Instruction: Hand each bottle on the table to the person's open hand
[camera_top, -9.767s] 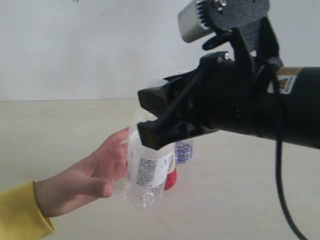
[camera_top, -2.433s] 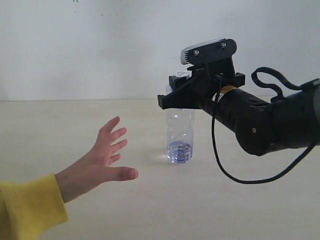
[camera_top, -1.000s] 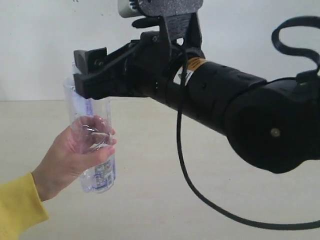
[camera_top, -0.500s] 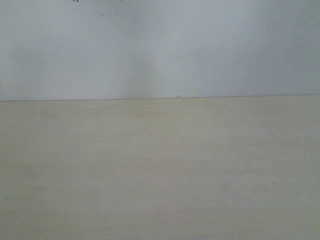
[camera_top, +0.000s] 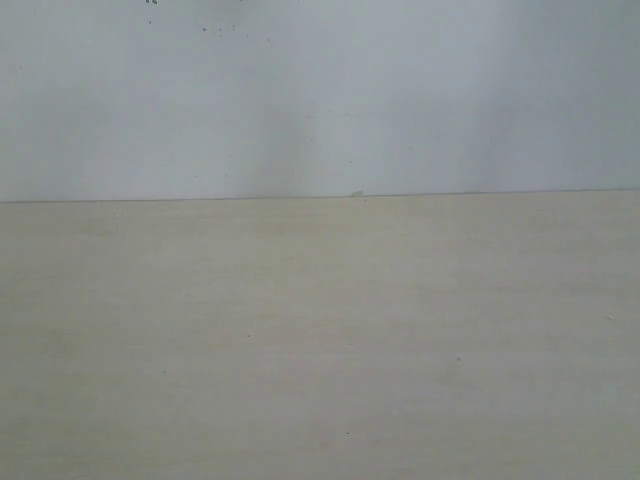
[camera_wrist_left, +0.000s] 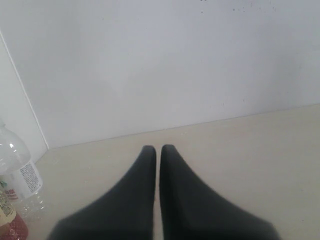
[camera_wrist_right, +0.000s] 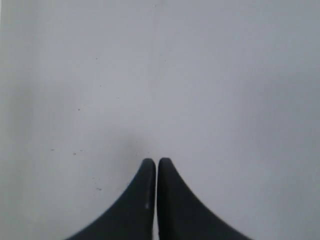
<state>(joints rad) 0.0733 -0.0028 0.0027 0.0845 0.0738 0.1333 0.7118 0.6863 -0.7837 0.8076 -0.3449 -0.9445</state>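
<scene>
In the exterior view only the pale beige table (camera_top: 320, 340) shows, with no bottle, hand or arm on it. My left gripper (camera_wrist_left: 158, 148) is shut with nothing between its black fingers, well above the table (camera_wrist_left: 260, 150). At the edge of the left wrist view stand a clear bottle with a white label (camera_wrist_left: 20, 172) and, beside it, the yellowish bottle with the red base (camera_wrist_left: 9, 222), both cut off by the frame. My right gripper (camera_wrist_right: 157, 161) is shut and empty, facing a bare white wall (camera_wrist_right: 160, 75). The person's hand and the bluish-clear bottle are out of view.
A white wall (camera_top: 320, 90) rises behind the table's far edge. In the left wrist view a wall corner (camera_wrist_left: 30, 110) runs down to the table near the two bottles.
Earlier my right arm reached across and the hand held the bluish-clear bottle. Arm, hand and bottle have since left the exterior view; nothing differs from half a second ago.
</scene>
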